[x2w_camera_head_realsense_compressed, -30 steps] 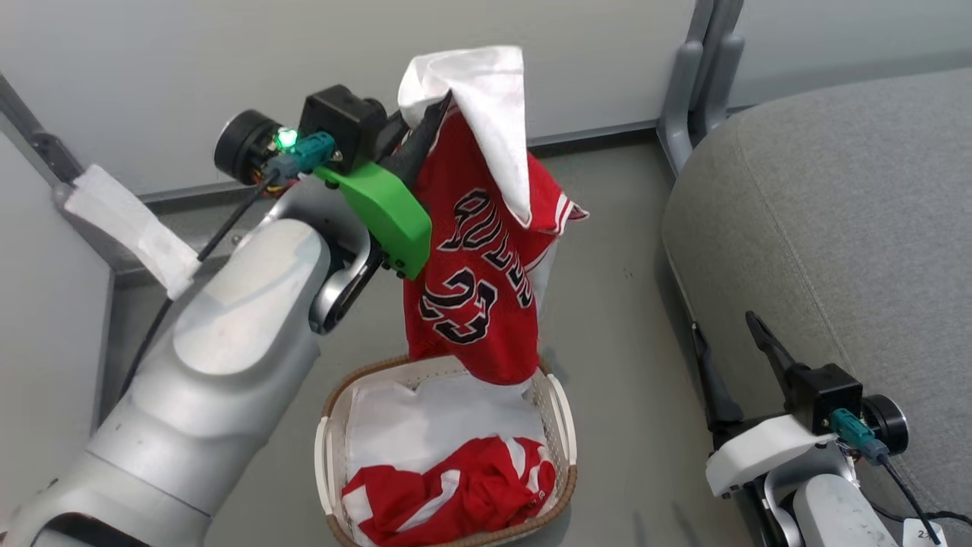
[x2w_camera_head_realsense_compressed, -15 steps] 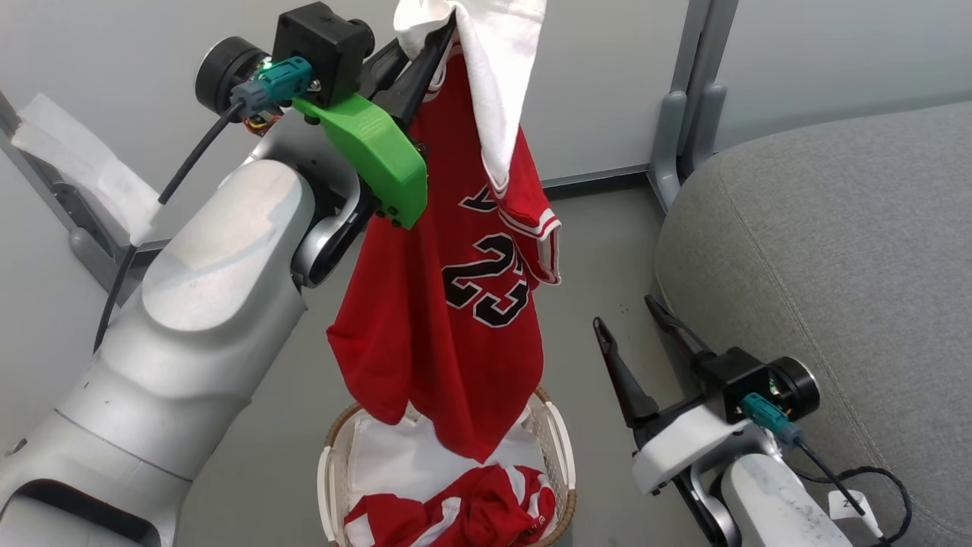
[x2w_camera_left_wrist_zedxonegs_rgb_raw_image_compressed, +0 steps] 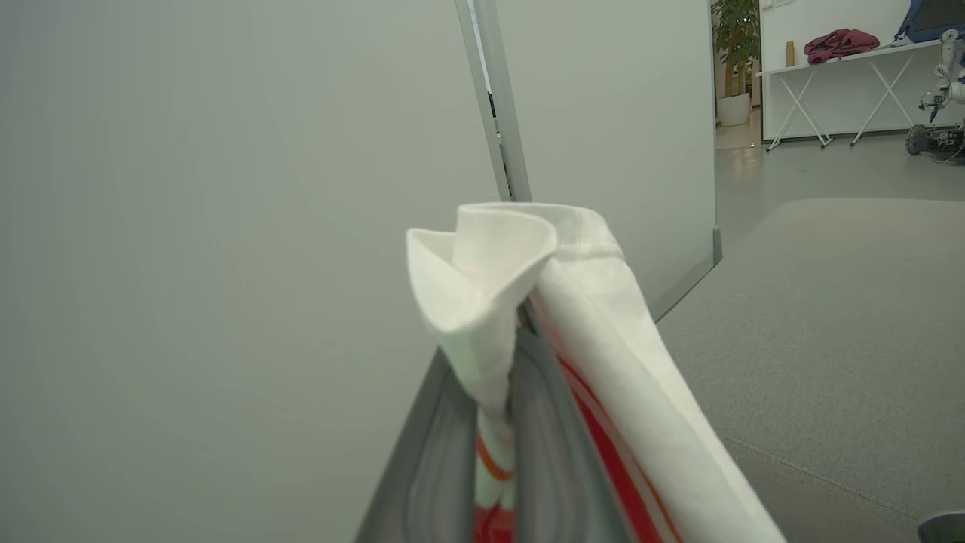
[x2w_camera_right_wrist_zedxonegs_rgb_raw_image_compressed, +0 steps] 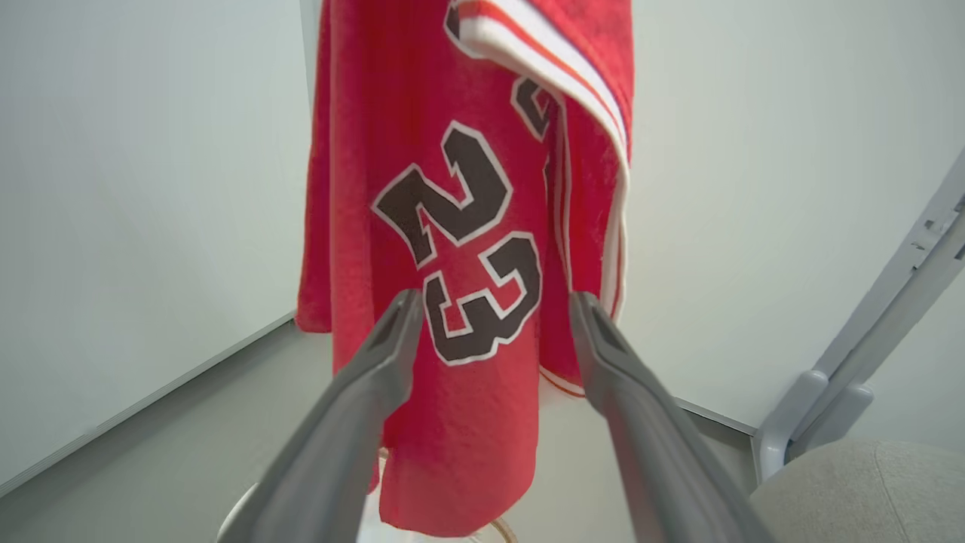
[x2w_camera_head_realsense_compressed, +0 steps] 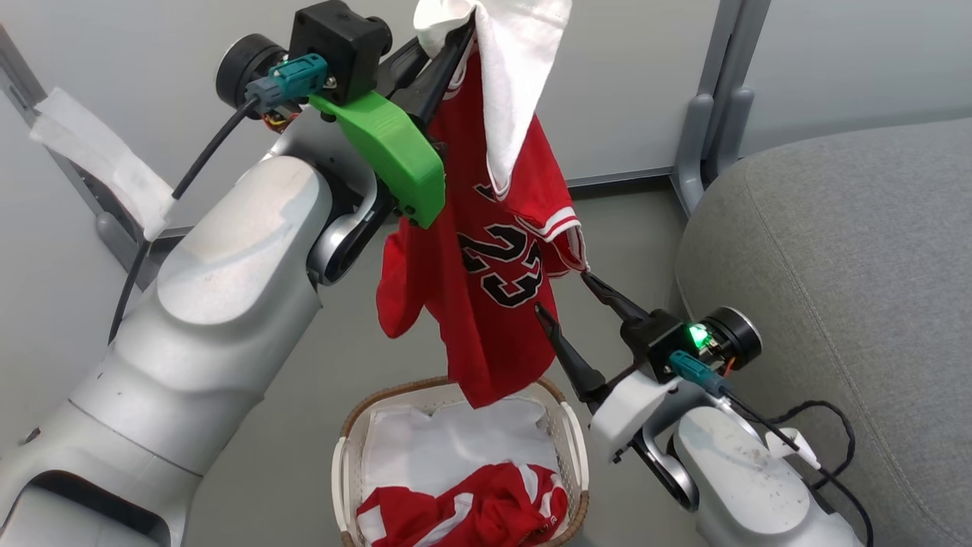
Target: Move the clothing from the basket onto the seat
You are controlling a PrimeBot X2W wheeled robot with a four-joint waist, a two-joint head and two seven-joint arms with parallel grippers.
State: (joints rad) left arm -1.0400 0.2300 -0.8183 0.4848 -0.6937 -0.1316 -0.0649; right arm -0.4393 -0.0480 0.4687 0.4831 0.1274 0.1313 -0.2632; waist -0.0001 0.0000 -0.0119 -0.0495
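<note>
Though above basket (x2w_camera_head_realsense_compressed: pixel 395 390), jersey (x2w_camera_head_realsense_compressed: pixel 486 304) beside right gripper (x2w_camera_head_realsense_compressed: pixel 561 291).

One jersey (x2w_camera_head_realsense_compressed: pixel 493 319), one basket (x2w_camera_head_realsense_compressed: pixel 387 393), one seat (x2w_camera_head_realsense_compressed: pixel 835 266), one red heap (x2w_camera_head_realsense_compressed: pixel 471 509).

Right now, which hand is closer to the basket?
Right. The right hand is open beside the hanging jersey, a little above the basket; the left hand is far higher, gripping the jersey's top.
</note>
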